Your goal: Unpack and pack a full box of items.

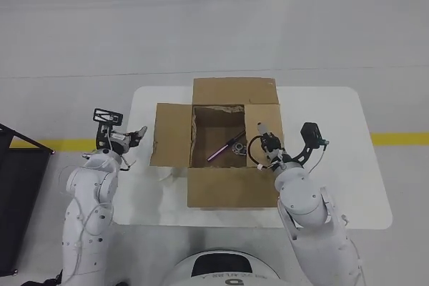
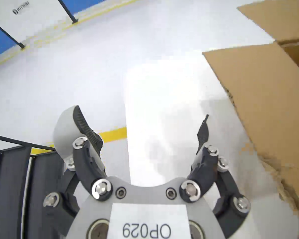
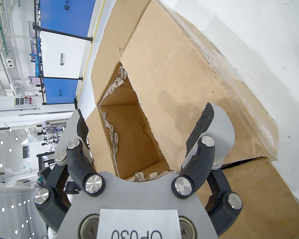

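The cardboard box (image 1: pixel 218 187) is standing in the middle of the white table (image 1: pixel 336 150), and three of its flaps are lying folded outward, the right one inward over part of the opening. On the bottom of the box a thin purple stick (image 1: pixel 220 151) is lying at an angle. A small dark object (image 1: pixel 239 149) is lying just beside its end, toward the right wall.

The right gripper (image 3: pixel 144 112) is hovering over the right flap (image 3: pixel 179 80), close to the edge of the opening. Its fingers are standing apart and are holding nothing. The two items are lying below it, a little toward its left.

The left gripper (image 2: pixel 141 113) is hanging at the left edge of the table, near the left flap (image 2: pixel 264 95) but not touching it. Its fingers are also standing apart and empty. The items are lying well apart from this gripper, on the other side of the box's left wall.
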Motion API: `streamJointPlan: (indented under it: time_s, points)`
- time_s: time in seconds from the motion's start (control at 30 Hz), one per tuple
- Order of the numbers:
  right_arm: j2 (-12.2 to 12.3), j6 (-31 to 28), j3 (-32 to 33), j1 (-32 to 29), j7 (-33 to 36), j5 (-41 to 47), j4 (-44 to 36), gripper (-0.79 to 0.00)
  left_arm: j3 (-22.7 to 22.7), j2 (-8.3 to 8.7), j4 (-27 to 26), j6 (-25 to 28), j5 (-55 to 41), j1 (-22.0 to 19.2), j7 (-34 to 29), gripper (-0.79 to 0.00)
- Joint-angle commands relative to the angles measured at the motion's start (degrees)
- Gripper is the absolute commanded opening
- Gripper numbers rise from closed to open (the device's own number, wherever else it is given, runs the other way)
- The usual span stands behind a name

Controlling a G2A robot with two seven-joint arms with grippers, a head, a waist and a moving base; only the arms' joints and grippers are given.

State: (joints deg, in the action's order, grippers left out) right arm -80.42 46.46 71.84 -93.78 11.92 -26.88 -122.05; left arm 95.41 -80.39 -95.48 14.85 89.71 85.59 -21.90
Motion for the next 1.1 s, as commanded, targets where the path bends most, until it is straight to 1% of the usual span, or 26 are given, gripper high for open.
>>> streamJointPlan:
  time_s: [0.0,0.03,0.13,0.17,0.23,0.3,0.33,0.37,0.4,0.47,0.57,0.63,0.73,0.87,0.93,1.07]
  points:
    - [0.0,0.0,0.0,0.0,0.0,0.0,0.0,0.0,-1.63,0.14,3.15,-0.1,3.35,-1.83,-1.5,0.0]
    - [0.0,0.0,0.0,0.0,0.0,0.0,0.0,0.0,-2.28,0.17,4.05,-0.33,4.65,-2.48,-1.97,0.0]
    - [0.0,0.0,0.0,0.0,0.0,0.0,0.0,0.0,-6.23,0.14,7.74,-0.97,9.99,-5.97,-2.2,0.0]
    - [0.0,0.0,0.0,0.0,0.0,0.0,0.0,0.0,-8.92,0.17,8.87,-0.23,14.25,-7.57,-1.81,0.0]
    - [0.0,0.0,0.0,0.0,0.0,0.0,0.0,0.0,-12.53,0.11,10.14,0.89,18.63,-9.39,-1.06,0.0]
    - [0.0,0.0,0.0,0.0,0.0,0.0,0.0,0.0,-15.19,-0.04,10.49,1.62,20.55,-10.99,-0.94,0.0]
    - [0.0,0.0,0.0,0.0,0.0,0.0,0.0,0.0,-15.74,-0.12,10.27,1.5,20.48,-11.52,-0.71,0.0]
    - [0.0,0.0,0.0,0.0,0.0,0.0,0.0,0.0,-16.22,-0.26,9.14,-0.16,20.0,-12.29,0.46,0.0]
    - [0.0,0.0,0.0,0.0,0.0,0.0,0.0,0.0,-16.42,-0.39,8.03,-1.16,18.47,-12.21,1.72,0.0]
    - [0.0,0.0,0.0,0.0,0.0,0.0,0.0,0.0,-16.35,-0.57,5.51,-0.94,14.45,-12.2,1.85,0.0]
    - [0.0,0.0,0.0,0.0,0.0,0.0,0.0,0.0,-17.49,-0.58,2.43,0.52,14.19,-12.87,-0.02,0.0]
    - [0.0,0.0,0.0,0.0,0.0,0.0,0.0,0.0,-18.85,-0.6,1.98,1.81,15.33,-13.84,-1.18,0.0]
    - [0.0,0.0,0.0,0.0,0.0,0.0,0.0,0.0,-22.68,-0.84,3.21,3.87,18.0,-16.72,-2.99,0.0]
    - [0.0,0.0,0.0,0.0,0.0,0.0,0.0,0.0,-27.3,-1.47,6.5,4.25,19.35,-19.95,-4.56,0.0]
    - [0.0,0.0,0.0,0.0,0.0,0.0,0.0,0.0,-29.4,-1.78,8.54,4.11,20.21,-21.05,-5.38,0.0]
    - [0.0,0.0,0.0,0.0,0.0,0.0,0.0,0.0,-31.63,-2.27,11.61,2.76,19.85,-21.91,-6.04,0.0]
